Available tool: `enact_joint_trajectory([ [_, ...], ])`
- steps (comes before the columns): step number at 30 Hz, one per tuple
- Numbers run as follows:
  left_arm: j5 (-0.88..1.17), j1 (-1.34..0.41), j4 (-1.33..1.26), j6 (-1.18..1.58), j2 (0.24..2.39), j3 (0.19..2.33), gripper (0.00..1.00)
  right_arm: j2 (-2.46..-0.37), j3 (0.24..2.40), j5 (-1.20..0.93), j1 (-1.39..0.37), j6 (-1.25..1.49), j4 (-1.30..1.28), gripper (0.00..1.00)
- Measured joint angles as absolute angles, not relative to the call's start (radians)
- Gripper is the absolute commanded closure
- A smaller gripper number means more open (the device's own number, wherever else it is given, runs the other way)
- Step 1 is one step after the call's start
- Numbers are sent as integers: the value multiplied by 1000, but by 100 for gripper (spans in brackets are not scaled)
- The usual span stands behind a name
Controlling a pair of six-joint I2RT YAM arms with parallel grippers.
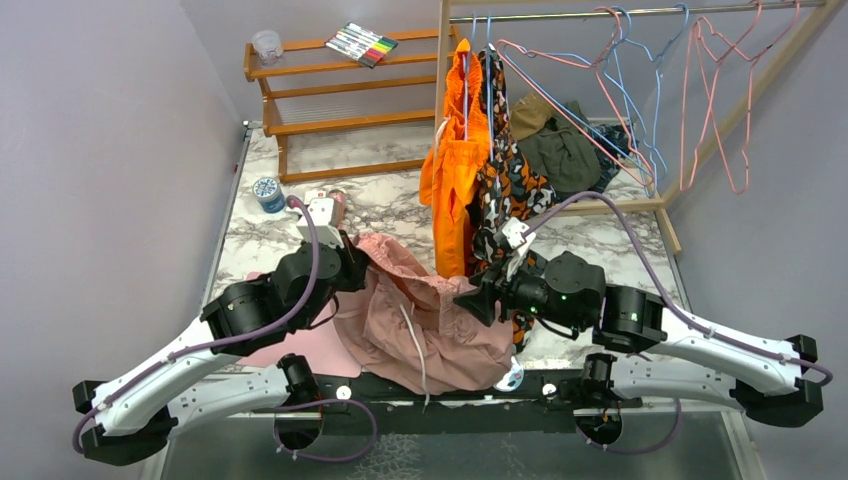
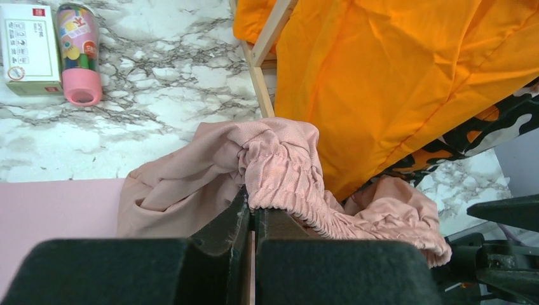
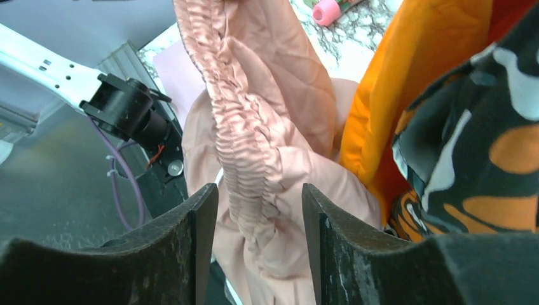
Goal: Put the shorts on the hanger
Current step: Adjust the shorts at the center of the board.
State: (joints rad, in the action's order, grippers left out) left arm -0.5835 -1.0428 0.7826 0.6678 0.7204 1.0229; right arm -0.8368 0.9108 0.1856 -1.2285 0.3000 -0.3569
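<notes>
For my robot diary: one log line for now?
left gripper: shut on shorts waistband | right gripper: open around waistband | shorts: not hung

No legible writing

Printed marks are seen on the white box (image 2: pixel 27 49), with a small red patch at its top corner and rows of tiny icons, but no word can be read. Colourful print is carried by the pink-capped tube (image 2: pixel 77 51) beside it, too blurred to make out. The marker pack (image 1: pixel 361 44) and the round blue tin (image 1: pixel 268 192) are too small for any lettering to be read.
</notes>
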Motion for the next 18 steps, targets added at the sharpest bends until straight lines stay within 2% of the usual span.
enact_joint_trajectory([
  [7,-634,-1043,801,656,842,1091,100,-812,932,183,-1229,307,-469,44],
  [18,-680,-1043,809,652,995,1131,100,-968,987,113,-1229,373,-554,42],
])
